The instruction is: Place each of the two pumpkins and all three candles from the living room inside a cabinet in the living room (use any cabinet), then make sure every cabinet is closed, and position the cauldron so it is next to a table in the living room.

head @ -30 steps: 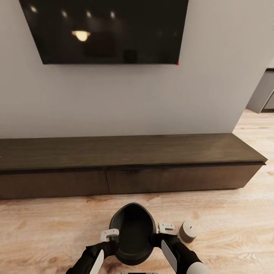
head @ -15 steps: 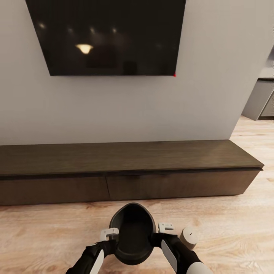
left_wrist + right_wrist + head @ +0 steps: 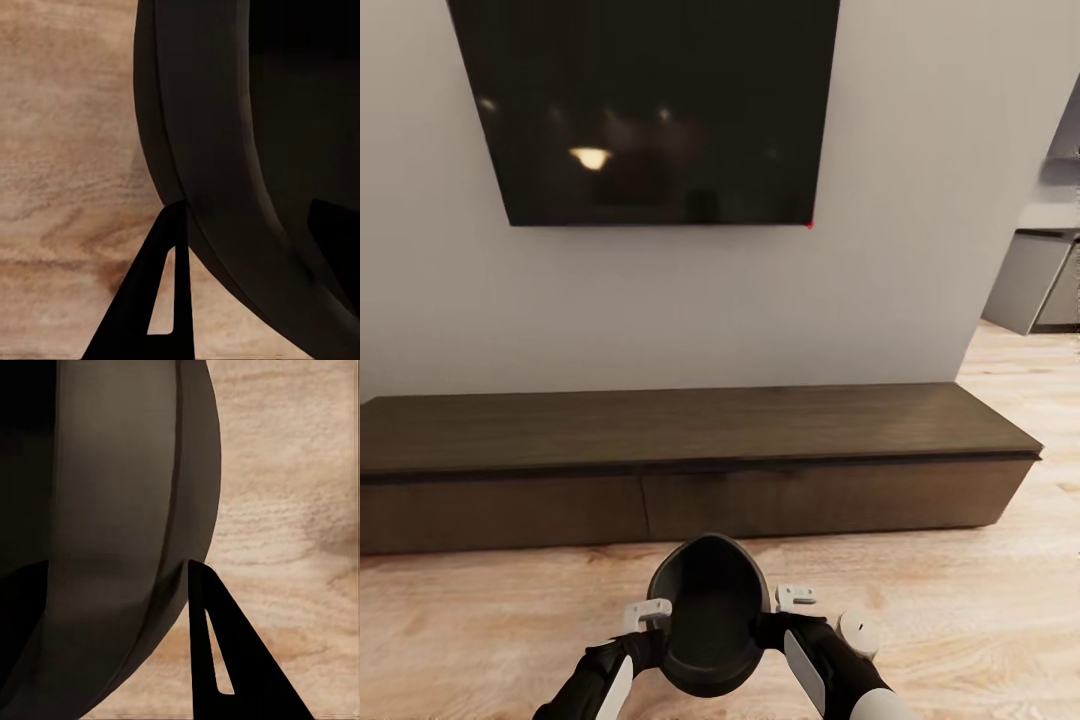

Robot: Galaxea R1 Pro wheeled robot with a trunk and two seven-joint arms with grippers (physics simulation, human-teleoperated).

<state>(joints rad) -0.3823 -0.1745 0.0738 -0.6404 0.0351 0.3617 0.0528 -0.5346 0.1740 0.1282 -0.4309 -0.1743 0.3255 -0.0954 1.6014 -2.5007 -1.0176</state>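
So the left gripper (image 3: 647, 614) and right gripper (image 3: 796, 598) each pinched a side of the cauldron's (image 3: 707, 610) rim, carrying it above the floor before the cabinet (image 3: 690, 465). Candle (image 3: 858, 632) sat rightmost. Next, probably: find the table.

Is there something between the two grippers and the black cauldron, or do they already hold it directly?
Nothing visible stands between them. The black round cauldron sits between both arms, with the left gripper on one side of its rim and the right gripper on the other. In both wrist views a dark finger touches the cauldron's wall.
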